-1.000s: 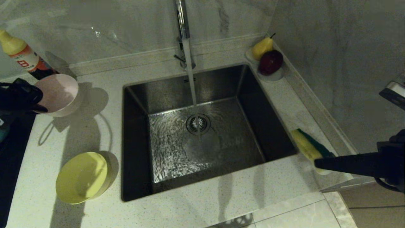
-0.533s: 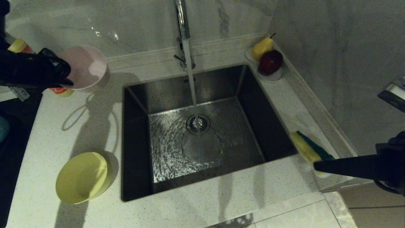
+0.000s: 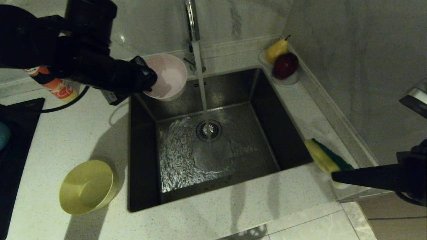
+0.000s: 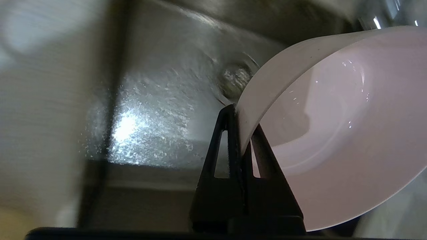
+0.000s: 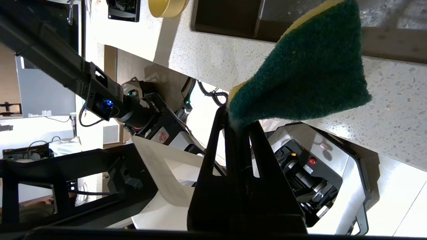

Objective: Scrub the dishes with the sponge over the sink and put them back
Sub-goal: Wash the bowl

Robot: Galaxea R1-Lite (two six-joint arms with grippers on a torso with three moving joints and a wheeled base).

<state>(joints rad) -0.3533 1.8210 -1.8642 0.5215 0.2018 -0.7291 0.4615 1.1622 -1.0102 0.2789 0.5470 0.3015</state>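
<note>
My left gripper (image 3: 148, 80) is shut on the rim of the pale pink bowl (image 3: 168, 76), holding it tilted over the back left corner of the sink (image 3: 233, 96), just left of the running water. In the left wrist view its jaws (image 4: 241, 115) pinch the pink bowl (image 4: 333, 133) by its wall. The yellow bowl (image 3: 87, 186) rests on the counter left of the sink. My right gripper (image 3: 333, 173) hovers over the counter at the sink's right edge, shut on one end of the green and yellow sponge (image 3: 325, 156); the sponge (image 5: 307, 66) sticks out past the fingertips (image 5: 238, 120).
Water streams from the chrome tap (image 3: 191, 20) onto the drain strainer (image 3: 208, 130). A white dish with a pear (image 3: 277, 50) and a red apple (image 3: 285, 65) stands at the back right corner. A detergent bottle (image 3: 56, 88) stands behind my left arm. A dark hob (image 3: 13, 140) lies at far left.
My left arm has swung right and up, carrying the pink bowl from the far left counter to over the sink's back left corner. The right arm and sponge have stayed put.
</note>
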